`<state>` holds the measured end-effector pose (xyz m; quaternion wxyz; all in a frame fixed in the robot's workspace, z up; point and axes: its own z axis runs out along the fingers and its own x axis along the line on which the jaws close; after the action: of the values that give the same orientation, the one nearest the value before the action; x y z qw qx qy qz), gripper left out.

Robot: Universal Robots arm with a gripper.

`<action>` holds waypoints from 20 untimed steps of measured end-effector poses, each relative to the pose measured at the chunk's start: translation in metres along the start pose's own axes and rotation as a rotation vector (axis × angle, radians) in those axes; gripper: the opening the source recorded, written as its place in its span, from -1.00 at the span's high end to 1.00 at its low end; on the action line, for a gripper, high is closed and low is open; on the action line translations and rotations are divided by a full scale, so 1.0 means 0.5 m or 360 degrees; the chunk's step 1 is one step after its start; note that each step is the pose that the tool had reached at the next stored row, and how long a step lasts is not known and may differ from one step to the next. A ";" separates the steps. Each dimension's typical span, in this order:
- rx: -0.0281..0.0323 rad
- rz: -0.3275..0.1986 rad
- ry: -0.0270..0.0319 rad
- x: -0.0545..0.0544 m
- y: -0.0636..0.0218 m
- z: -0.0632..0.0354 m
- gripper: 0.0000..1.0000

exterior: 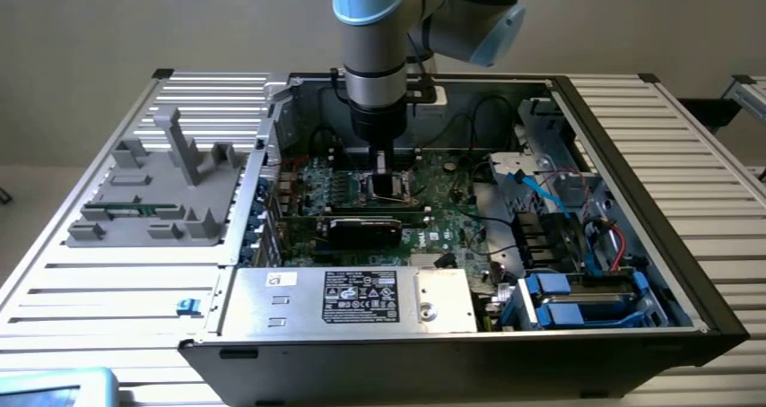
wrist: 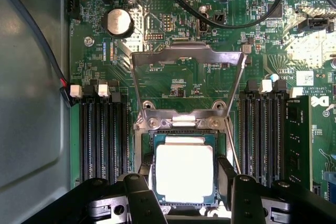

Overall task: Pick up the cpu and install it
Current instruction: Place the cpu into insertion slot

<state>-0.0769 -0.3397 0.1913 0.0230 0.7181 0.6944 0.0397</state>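
Now the arm [exterior: 377,57] reaches straight down into the open computer case [exterior: 479,362], which lies on the slatted metal worktop [exterior: 683,156]. Its jaws are low over the green motherboard [exterior: 449,219], at the processor socket [exterior: 390,188] near the middle of the board.

In the wrist view the cpu [wrist: 185,169] is between the 2 black fingers [wrist: 229,184]. Its shiny pale top faces the camera, and a thin green rim goes around it. Each finger is right against 1 edge of the chip, on opposite sides, so the jaws are mostly open and look to pinch the cpu. The chip is level and lined up with the square socket under it. Whether it already sits in the socket or is just above it, I cannot tell.

The metal load plate [wrist: 186,53] of the socket is swung open and lies away from the chip. 2 banks of black memory slots [wrist: 102,140] flank the socket, 1 on each side. A round coin battery [wrist: 118,22] sits farther off on the board.

In the exterior view a black expansion card [exterior: 365,229] lies just beside the socket, and a grey power supply box [exterior: 347,295] with a label is at the near wall of the case. A grey plastic tray [exterior: 156,192] rests on the worktop just beside the case, at the exterior view's left
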 end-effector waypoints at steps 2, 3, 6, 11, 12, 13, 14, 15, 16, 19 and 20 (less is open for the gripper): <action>0.00000 0.0000 -0.00002 0.000 0.000 0.000 -0.11; 0.00001 0.0000 -0.00002 0.000 0.000 0.000 -0.11; 0.00001 0.0000 -0.00002 0.000 0.000 0.000 -0.11; 0.00002 0.0000 -0.00003 0.000 0.000 0.000 -0.11; 0.00001 0.0000 -0.00002 0.000 0.000 0.000 -0.11; 0.00001 0.0000 -0.00002 0.000 0.000 0.000 -0.11; 0.00001 0.0000 -0.00003 0.000 0.000 0.000 -0.11; 0.00000 0.0000 -0.00002 0.000 0.000 0.000 -0.11; 0.00001 0.0000 -0.00003 0.000 0.000 0.000 -0.11; 0.00001 0.0000 -0.00002 0.000 -0.001 0.000 -0.11; 0.00001 0.0000 -0.00002 0.000 -0.001 0.000 -0.11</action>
<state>-0.0772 -0.3398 0.1913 0.0230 0.7182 0.6944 0.0397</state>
